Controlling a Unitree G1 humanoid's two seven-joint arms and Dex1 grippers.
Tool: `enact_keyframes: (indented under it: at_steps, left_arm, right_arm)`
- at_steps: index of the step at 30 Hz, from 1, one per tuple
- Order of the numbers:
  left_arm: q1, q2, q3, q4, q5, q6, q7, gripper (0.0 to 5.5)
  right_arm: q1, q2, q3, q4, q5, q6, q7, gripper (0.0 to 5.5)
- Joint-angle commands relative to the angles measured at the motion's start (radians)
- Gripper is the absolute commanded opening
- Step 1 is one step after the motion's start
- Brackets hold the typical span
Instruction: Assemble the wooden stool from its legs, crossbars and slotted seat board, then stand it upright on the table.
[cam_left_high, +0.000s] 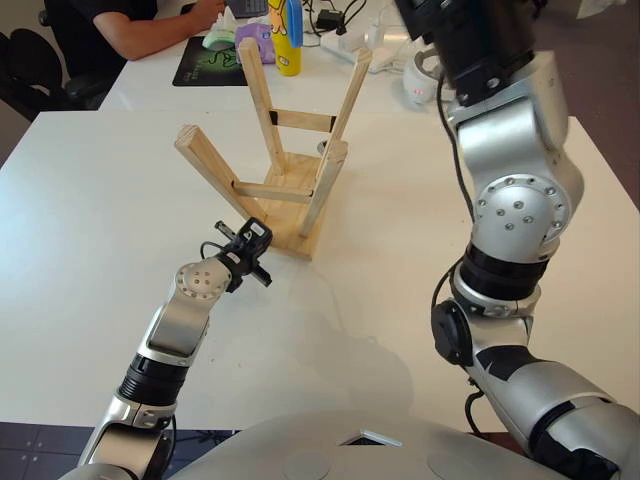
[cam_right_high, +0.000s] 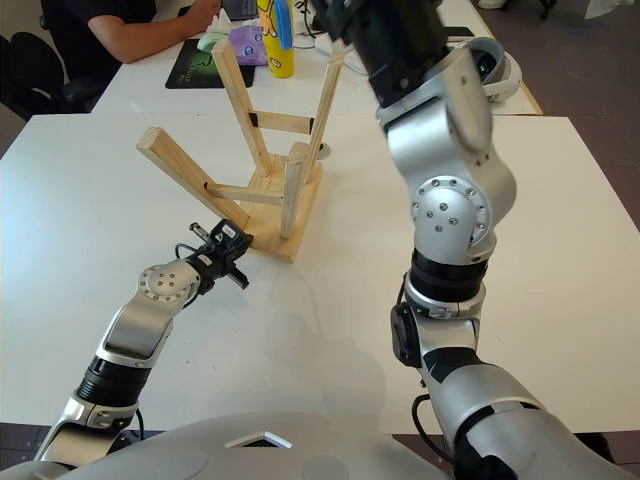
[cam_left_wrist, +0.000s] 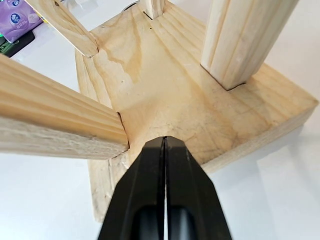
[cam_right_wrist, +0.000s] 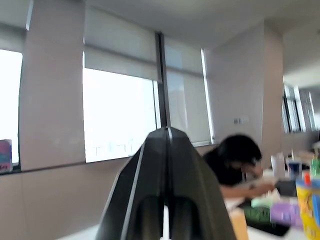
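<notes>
Right gripper (cam_right_wrist: 167, 131) is held high, fingers pressed together, empty. Stool (cam_left_high: 290, 185) is seen mid-frame, legs up, seat board (cam_left_high: 292, 228) on table (cam_left_high: 100, 250). Left gripper (cam_left_high: 252, 252), closed on nothing, is just beside board edge; a leg should be gripped low for flipping.

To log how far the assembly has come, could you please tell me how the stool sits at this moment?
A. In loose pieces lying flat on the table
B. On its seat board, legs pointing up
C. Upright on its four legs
B: the seat board rests on the table and the legs rise from it, joined by crossbars, with the shut left hand at the board's near edge.
</notes>
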Motion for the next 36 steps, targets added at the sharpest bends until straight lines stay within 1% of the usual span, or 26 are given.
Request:
enact_keyframes:
  at_steps: [1,2,4,6,9,12,14,15,17,18,19,20,22,28,30,32,36]
  left_arm:
    - [0.04,0.009,-0.035,0.063,0.004,0.063,-0.022,0.0]
    - [0.039,0.011,-0.036,0.063,0.004,0.062,-0.023,0.0]
    - [0.043,0.013,-0.033,0.062,0.003,0.061,-0.023,0.0]
    - [0.049,0.013,-0.03,0.064,0.003,0.058,-0.018,0.0]
    - [0.05,0.013,-0.031,0.066,0.004,0.055,-0.016,0.0]
    - [0.042,0.01,-0.024,0.065,0.003,0.041,-0.012,0.0]
    - [0.034,0.006,-0.008,0.058,-0.007,0.02,-0.01,0.0]
    - [0.029,0.004,0.0,0.053,-0.015,0.008,-0.014,0.0]
    - [0.017,0.006,0.014,0.031,-0.039,-0.012,-0.033,0.0]
    - [0.011,0.013,0.022,0.02,-0.047,-0.01,-0.042,0.0]
    - [0.007,0.025,0.03,0.004,-0.053,-0.006,-0.053,0.0]
    - [0.007,0.04,0.042,-0.017,-0.06,0.007,-0.062,0.0]
    - [0.006,0.074,0.057,-0.053,-0.079,0.046,-0.098,0.0]
    - [0.009,0.167,0.132,-0.135,-0.196,0.166,-0.221,0.0]
    - [0.017,0.251,0.098,-0.138,-0.215,0.173,-0.316,0.0]
    - [0.021,0.292,0.072,-0.124,-0.22,0.166,-0.362,0.0]
    - [0.018,0.296,0.022,-0.068,-0.174,0.133,-0.337,0.0]
  right_arm:
    - [0.199,0.006,0.115,0.112,-0.037,0.225,-0.086,0.03]
    - [0.207,0.002,0.117,0.108,-0.047,0.226,-0.087,0.03]
    - [0.154,-0.01,0.096,0.08,-0.068,0.156,-0.063,0.03]
    - [0.066,0.01,0.009,0.052,-0.067,0.031,-0.05,0.03]
    - [-0.009,0.013,-0.113,0.039,-0.021,-0.062,-0.035,0.03]
    - [-0.012,-0.022,-0.223,0.074,0.024,-0.111,0.006,0.03]
    - [0.03,-0.091,-0.235,0.147,-0.019,-0.116,0.055,0.03]
    - [0.059,-0.124,-0.223,0.196,-0.042,-0.098,0.08,0.03]
    - [0.126,-0.199,-0.145,0.29,-0.149,-0.138,0.17,0.03]
    - [0.151,-0.212,-0.127,0.345,-0.167,-0.137,0.206,0.03]
    - [0.175,-0.24,-0.075,0.395,-0.226,-0.18,0.262,0.03]
    - [0.19,-0.241,-0.053,0.446,-0.251,-0.216,0.307,0.03]
    - [0.216,-0.263,0.026,0.513,-0.331,-0.303,0.412,0.03]
    - [0.181,-0.23,0.069,0.694,-0.397,-0.43,0.56,0.03]
    - [0.173,-0.219,0.078,0.717,-0.419,-0.459,0.576,0.03]
    - [0.158,-0.205,0.081,0.741,-0.427,-0.482,0.597,0.03]
    - [0.118,-0.175,0.09,0.769,-0.443,-0.516,0.633,0.03]
